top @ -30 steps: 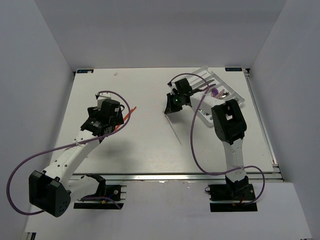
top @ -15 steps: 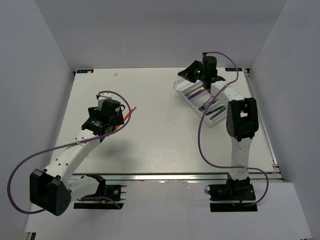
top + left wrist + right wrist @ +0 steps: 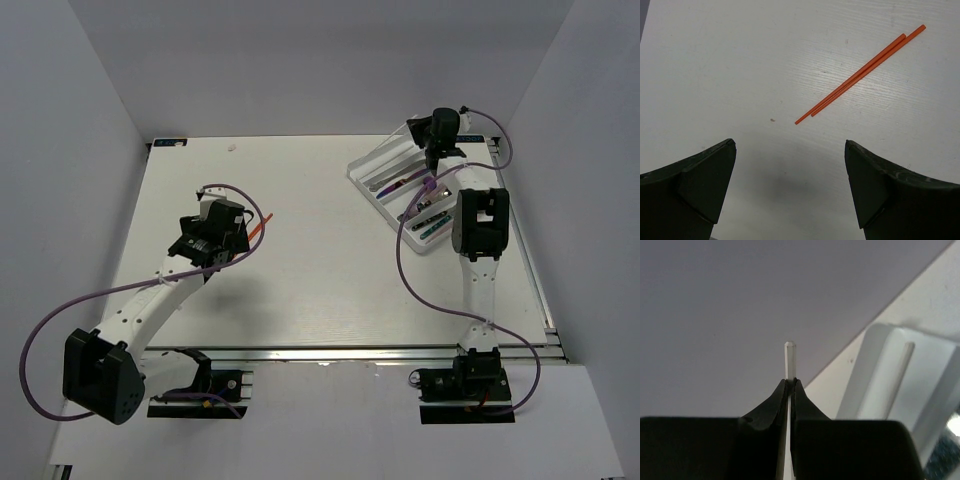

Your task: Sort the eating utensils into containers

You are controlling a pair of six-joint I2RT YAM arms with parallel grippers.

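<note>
Right gripper (image 3: 790,384) clamped fully shut on a thin white stick (image 3: 790,352) over the far corner of the white tray (image 3: 383,162), coloured utensils (image 3: 428,222) in its compartments; left gripper (image 3: 790,145) wide open, empty, above the table (image 3: 715,60) near two orange chopsticks (image 3: 860,72).

We get bright, even light from overhead on the table (image 3: 300,280), with only a soft grey shadow beside the left arm (image 3: 150,300). Up close, the orange sticks (image 3: 860,74) and the table's grain are sharp, while the left gripper (image 3: 790,147) frames a dim smudge of shadow. The right gripper (image 3: 789,382) is dark and blurred, the white stick (image 3: 789,357) it pinches fairly crisp, the tray (image 3: 890,385) hazy.
</note>
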